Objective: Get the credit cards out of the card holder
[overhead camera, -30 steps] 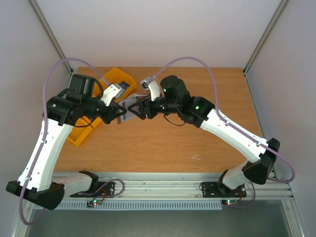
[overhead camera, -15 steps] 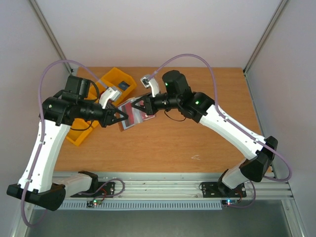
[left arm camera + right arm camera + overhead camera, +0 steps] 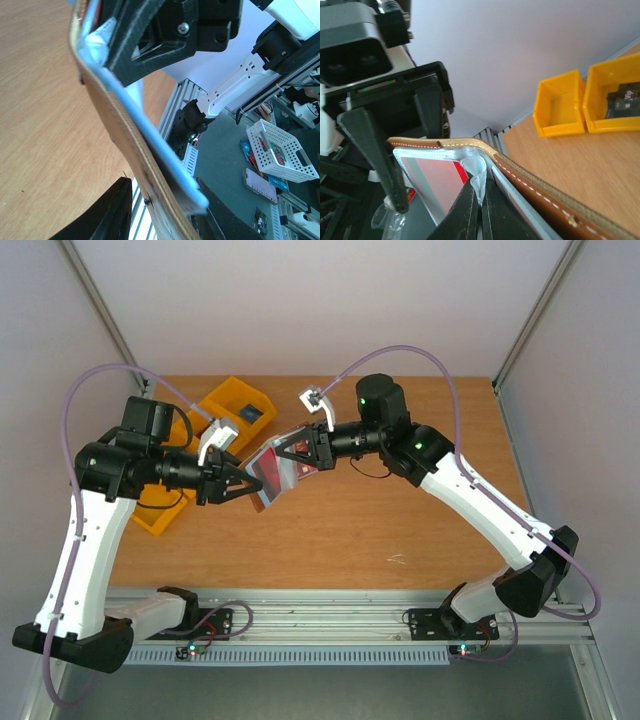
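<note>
The card holder hangs open above the table between both arms, brown face out, grey-blue lining in. Red credit cards sit in its pockets; one shows in the right wrist view. My right gripper is shut on the lining fold at the card holder's middle, its fingertips pinched together. My left gripper straddles the card holder's lower edge. Its jaws stand apart, with a gap between one finger and the brown face.
Two yellow bins stand at the table's back left: one holds a dark object, the other lies partly under the left arm. The table's near edge and rail run below the arms.
The right gripper shut on the lining and drew back to the right, spreading the card holder open. The left gripper shifted toward the table's near edge and its jaws parted.
</note>
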Robot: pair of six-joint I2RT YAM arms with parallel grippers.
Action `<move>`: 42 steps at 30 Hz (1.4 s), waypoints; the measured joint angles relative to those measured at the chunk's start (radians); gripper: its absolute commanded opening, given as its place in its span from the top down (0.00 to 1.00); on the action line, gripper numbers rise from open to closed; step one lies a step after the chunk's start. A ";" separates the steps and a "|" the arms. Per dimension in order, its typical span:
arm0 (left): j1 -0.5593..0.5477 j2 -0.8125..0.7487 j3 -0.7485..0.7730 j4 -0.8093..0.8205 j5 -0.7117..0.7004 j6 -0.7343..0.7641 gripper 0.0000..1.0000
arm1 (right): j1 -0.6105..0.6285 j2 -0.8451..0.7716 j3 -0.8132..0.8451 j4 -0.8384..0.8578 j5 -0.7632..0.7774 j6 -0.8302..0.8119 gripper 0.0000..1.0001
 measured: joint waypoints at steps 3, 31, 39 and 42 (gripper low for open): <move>0.005 -0.005 -0.001 -0.003 0.004 0.013 0.65 | 0.000 -0.009 0.000 0.010 -0.027 0.000 0.99; 0.011 -0.024 -0.052 0.003 0.005 0.100 0.04 | -0.020 -0.011 0.000 0.034 -0.048 0.018 0.99; 0.004 -0.024 -0.065 0.087 0.009 0.004 0.47 | 0.005 -0.011 0.001 -0.008 0.030 -0.005 0.99; 0.004 -0.023 -0.068 0.116 -0.017 -0.039 0.92 | 0.011 -0.011 0.001 -0.017 0.030 -0.016 0.99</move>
